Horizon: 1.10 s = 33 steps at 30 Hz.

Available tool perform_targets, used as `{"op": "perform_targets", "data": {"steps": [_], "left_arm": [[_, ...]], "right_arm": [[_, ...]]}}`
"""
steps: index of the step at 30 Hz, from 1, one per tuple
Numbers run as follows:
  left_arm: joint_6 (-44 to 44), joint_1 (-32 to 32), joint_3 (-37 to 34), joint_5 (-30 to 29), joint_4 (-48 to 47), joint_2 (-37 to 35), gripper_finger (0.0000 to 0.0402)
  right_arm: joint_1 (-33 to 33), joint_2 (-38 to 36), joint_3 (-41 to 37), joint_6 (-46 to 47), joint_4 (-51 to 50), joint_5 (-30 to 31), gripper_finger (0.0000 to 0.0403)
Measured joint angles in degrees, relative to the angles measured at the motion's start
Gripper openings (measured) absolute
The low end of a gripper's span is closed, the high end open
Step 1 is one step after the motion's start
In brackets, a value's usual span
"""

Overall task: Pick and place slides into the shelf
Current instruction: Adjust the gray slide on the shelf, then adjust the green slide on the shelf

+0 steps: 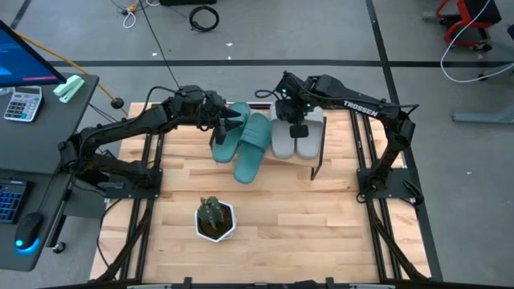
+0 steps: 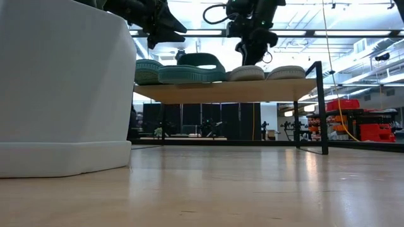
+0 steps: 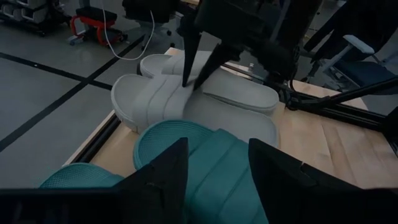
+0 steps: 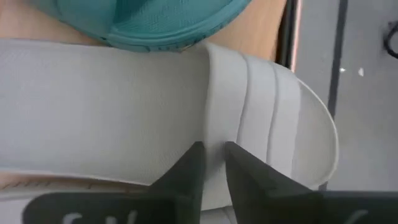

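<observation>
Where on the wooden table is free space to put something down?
Bare wood lies on the table right of the potted plant and in front of the shelf. The shelf top is crowded: teal slides, grey slides and both arms.

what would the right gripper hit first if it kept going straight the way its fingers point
Most likely the ribbed strap of the grey-white slide right below the right gripper; its fingers stand slightly apart just over the strap's edge, though any remaining gap is hard to judge.

Both arms reach in over the shelf. The left gripper hovers above its left end, fingers spread apart. The right gripper points down over its middle, fingers parted only by a narrow gap.
</observation>
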Motion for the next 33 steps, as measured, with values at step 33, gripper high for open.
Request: {"op": "perform_targets", "data": {"steps": [33], "left_arm": [[-0.43, 4.05, 0.00, 3.59, -0.09, -0.02, 0.0173]], "right_arm": [[-3.22, -2.31, 4.96, 11.91, 11.10, -19.27, 0.0213]]}}
